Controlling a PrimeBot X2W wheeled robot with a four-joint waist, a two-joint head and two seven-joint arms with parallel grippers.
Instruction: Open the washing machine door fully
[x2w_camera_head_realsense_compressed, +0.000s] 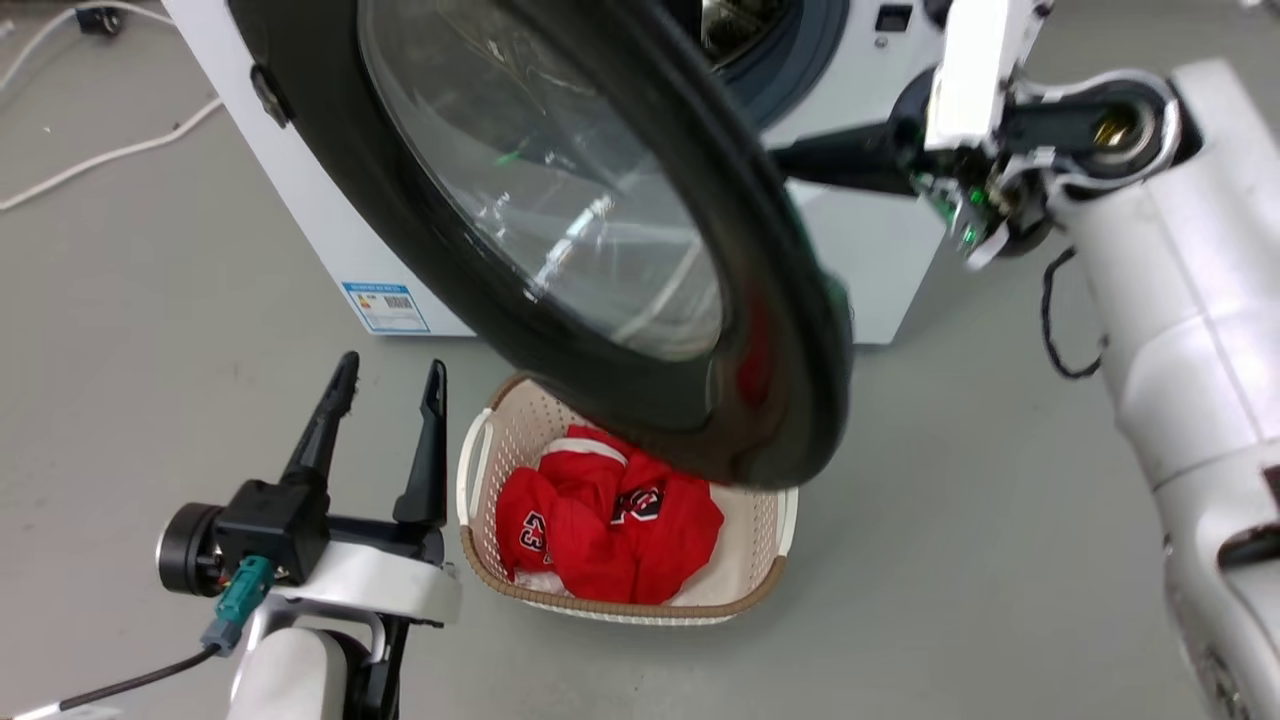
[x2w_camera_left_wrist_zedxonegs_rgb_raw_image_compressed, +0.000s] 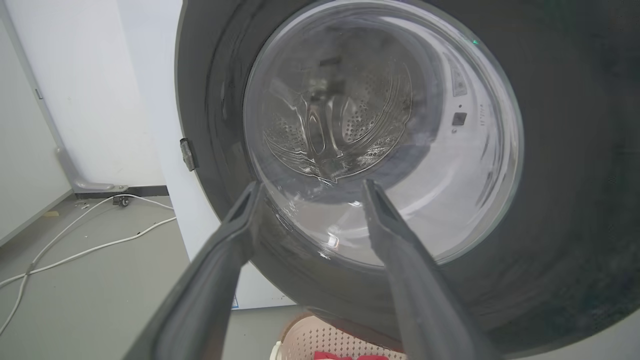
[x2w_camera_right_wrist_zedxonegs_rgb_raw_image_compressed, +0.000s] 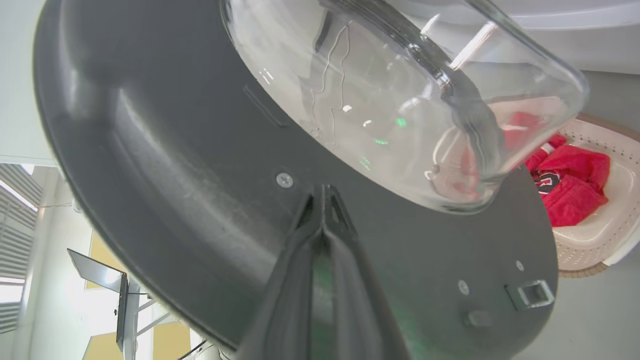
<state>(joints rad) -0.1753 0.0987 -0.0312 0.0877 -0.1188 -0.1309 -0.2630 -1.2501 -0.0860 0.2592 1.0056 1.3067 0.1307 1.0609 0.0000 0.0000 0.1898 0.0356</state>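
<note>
1. We see the right arm (x2w_camera_head_realsense_compressed: 1150, 300) reaching in from the right of the washing machine door (x2w_camera_head_realsense_compressed: 560, 220), with its dark finger passing behind the door's free edge.
2. The right gripper (x2w_camera_right_wrist_zedxonegs_rgb_raw_image_compressed: 322, 192) is clenched with both fingers together. Its tips sit at the door's (x2w_camera_right_wrist_zedxonegs_rgb_raw_image_compressed: 175, 165) black inner face, just below the glass bowl (x2w_camera_right_wrist_zedxonegs_rgb_raw_image_compressed: 400, 100) and beside a screw (x2w_camera_right_wrist_zedxonegs_rgb_raw_image_compressed: 284, 180). We can't tell whether they touch.
3. The left gripper (x2w_camera_head_realsense_compressed: 392, 365) sits low, left of the door's lower rim. Its fingers point up, spread and holding nothing.
4. In the left wrist view the left gripper (x2w_camera_left_wrist_zedxonegs_rgb_raw_image_compressed: 312, 186) faces the door's (x2w_camera_left_wrist_zedxonegs_rgb_raw_image_compressed: 575, 150) outer side, fingers apart.
5. The door is swung partly out from the white washing machine (x2w_camera_head_realsense_compressed: 870, 260), with its hinge (x2w_camera_head_realsense_compressed: 270, 95) at its left rim. The drum opening (x2w_camera_head_realsense_compressed: 760, 50) shows behind its upper edge.
6. A laundry basket (x2w_camera_head_realsense_compressed: 770, 560) with red clothes (x2w_camera_head_realsense_compressed: 610, 530) sits on the floor under the door's lower rim, which hides the basket's far side.
7. White cables (x2w_camera_head_realsense_compressed: 100, 160) lie on the floor left of the door.
</note>
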